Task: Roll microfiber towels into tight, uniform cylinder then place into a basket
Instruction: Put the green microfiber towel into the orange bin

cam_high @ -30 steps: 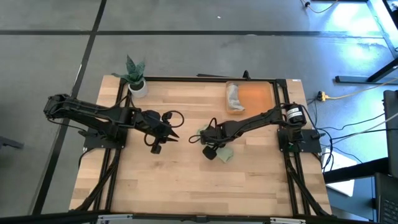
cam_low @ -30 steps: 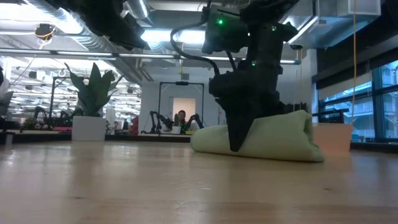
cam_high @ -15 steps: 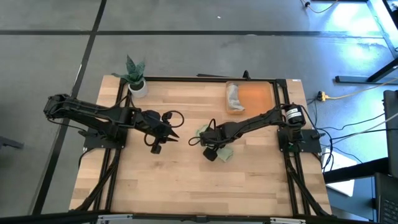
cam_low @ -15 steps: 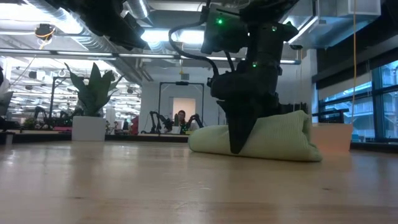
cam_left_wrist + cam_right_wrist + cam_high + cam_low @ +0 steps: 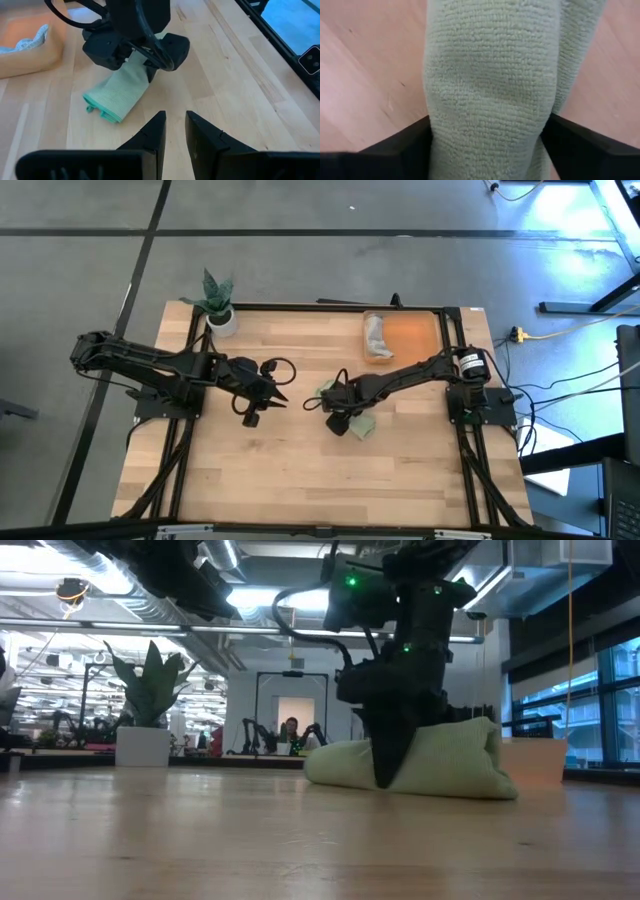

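From above, your right gripper (image 5: 341,417) sits at frame centre on the green towel (image 5: 362,426). The basket (image 5: 410,337) lies upper right against the table's far edge, grey towel (image 5: 375,335) at its left end. The left gripper (image 5: 268,400) waits left of centre, with bare wood below both.

At table height, the right gripper (image 5: 385,765) pins the rolled green towel (image 5: 450,760) right of centre.

Left wrist: your left fingers (image 5: 152,135) stand narrowly apart, clear of the green towel (image 5: 120,95).

Right wrist: your dark fingers (image 5: 402,142) clamp the green towel (image 5: 490,85) on both sides.
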Controlling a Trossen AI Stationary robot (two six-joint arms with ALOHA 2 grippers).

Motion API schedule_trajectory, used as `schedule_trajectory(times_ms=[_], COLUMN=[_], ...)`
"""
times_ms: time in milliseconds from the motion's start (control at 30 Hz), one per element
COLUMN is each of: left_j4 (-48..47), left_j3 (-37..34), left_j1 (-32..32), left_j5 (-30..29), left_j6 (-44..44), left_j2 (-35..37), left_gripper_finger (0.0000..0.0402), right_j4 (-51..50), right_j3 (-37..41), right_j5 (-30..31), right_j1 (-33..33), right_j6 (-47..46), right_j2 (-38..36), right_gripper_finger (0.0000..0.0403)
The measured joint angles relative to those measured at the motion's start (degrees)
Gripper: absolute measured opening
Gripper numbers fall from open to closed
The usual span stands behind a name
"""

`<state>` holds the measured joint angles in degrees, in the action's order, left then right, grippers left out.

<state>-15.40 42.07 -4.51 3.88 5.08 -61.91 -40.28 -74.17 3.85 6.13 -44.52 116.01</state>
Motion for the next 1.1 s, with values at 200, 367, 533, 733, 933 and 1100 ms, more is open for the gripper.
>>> schedule_trajectory(times_ms=[200, 367, 533, 733, 933, 1100], left_j4=[0.0, 0.0, 0.0, 0.0, 0.0, 0.0], left_j3=[0.0, 0.0, 0.0, 0.0, 0.01, 0.0], left_j1=[0.0, -0.01, -0.02, 0.0, 0.0, 0.0], left_j5=[0.0, 0.0, -0.02, -0.01, -0.02, -0.01], left_j6=[0.02, 0.0, 0.02, 0.01, 0.0, 0.02], left_j2=[0.0, 0.0, 0.0, 0.0, 0.0, 0.0], left_gripper_finger=[0.0064, 0.0064, 0.0064, 0.0064, 0.0064, 0.0064], right_j4=[-0.59, -0.19, -0.1, -3.48, -8.84, -12.72], right_j3=[0.13, 0.13, 0.13, -1.41, -5.93, -9.06], right_j5=[0.23, 0.02, -0.58, -0.58, 0.74, 1.28], right_j1=[-0.05, -0.04, -0.15, -0.17, -0.21, -0.24], right_j6=[-0.02, -0.22, -1.63, -1.99, -0.21, -0.17], right_j2=[0.0, 0.0, 0.0, 0.3, 0.91, 0.92], right_gripper_finger=[0.0242, 0.0184, 0.0116, 0.0041, 0.0041, 0.005])
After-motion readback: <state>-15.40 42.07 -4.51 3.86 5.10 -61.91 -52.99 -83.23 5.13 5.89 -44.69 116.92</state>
